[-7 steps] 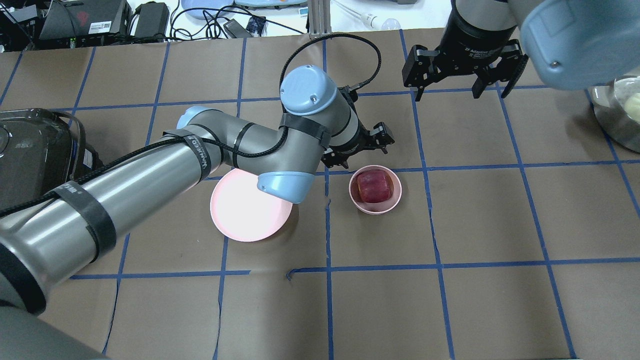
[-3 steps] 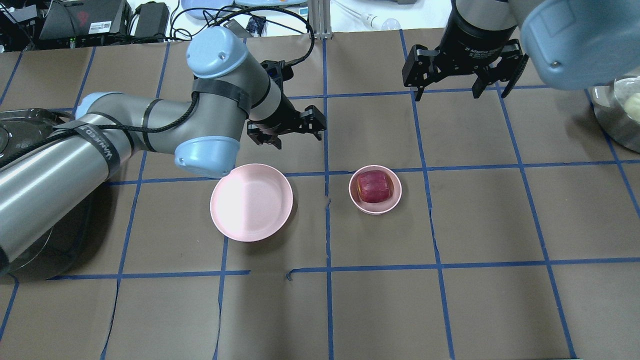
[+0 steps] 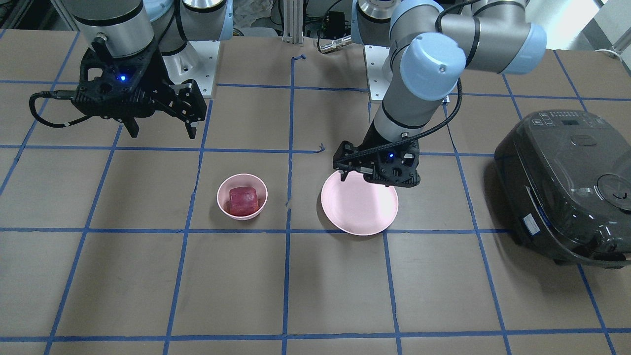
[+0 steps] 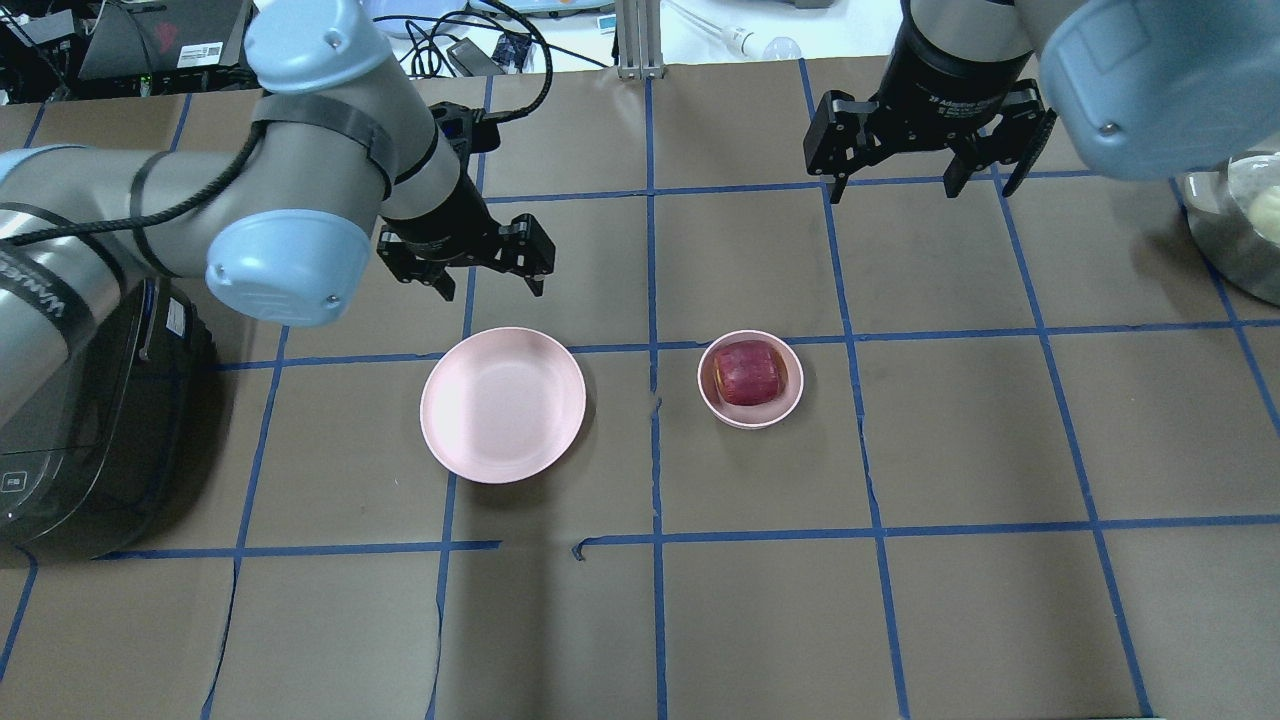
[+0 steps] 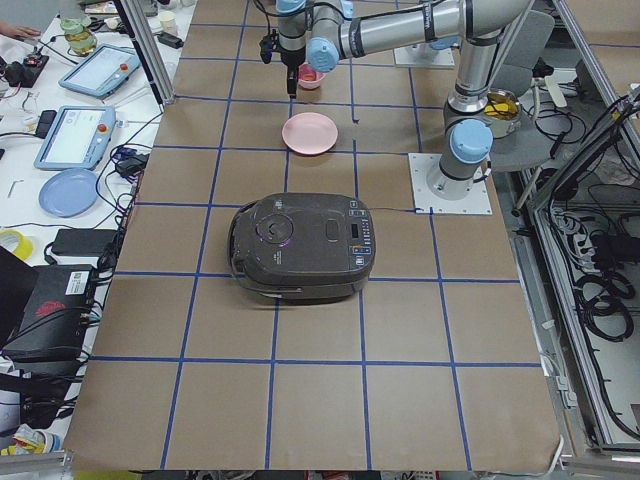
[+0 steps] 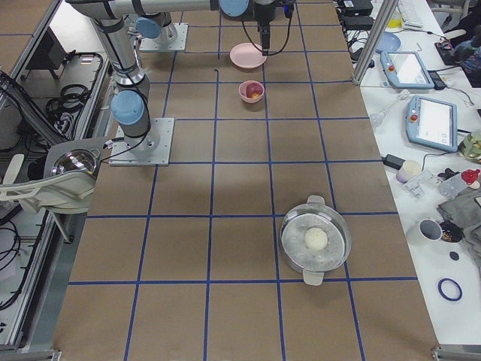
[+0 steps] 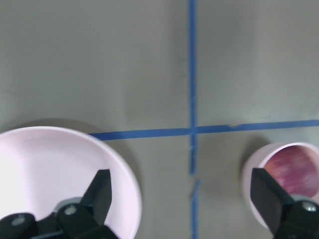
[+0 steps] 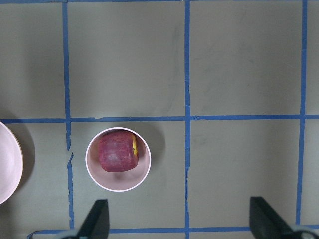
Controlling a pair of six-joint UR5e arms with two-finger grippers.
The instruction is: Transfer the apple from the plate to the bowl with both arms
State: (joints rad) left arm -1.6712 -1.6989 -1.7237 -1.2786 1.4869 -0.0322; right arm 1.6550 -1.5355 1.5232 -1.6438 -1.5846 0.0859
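The dark red apple sits inside the small pink bowl, right of table centre. It also shows in the front view and the right wrist view. The flat pink plate lies empty to the bowl's left. My left gripper is open and empty, raised by the plate; the left wrist view shows the plate and the bowl below it. My right gripper is open and empty, held high on the far side of the bowl.
A black rice cooker stands at the left edge under my left arm. A steel pot with a glass lid stands at the right edge. Cables and devices lie beyond the table's far edge.
My left arm has swung away from beside the bowl toward the left and far side, uncovering the plate. Its gripper stays open. The right arm, apple and bowl have not moved.
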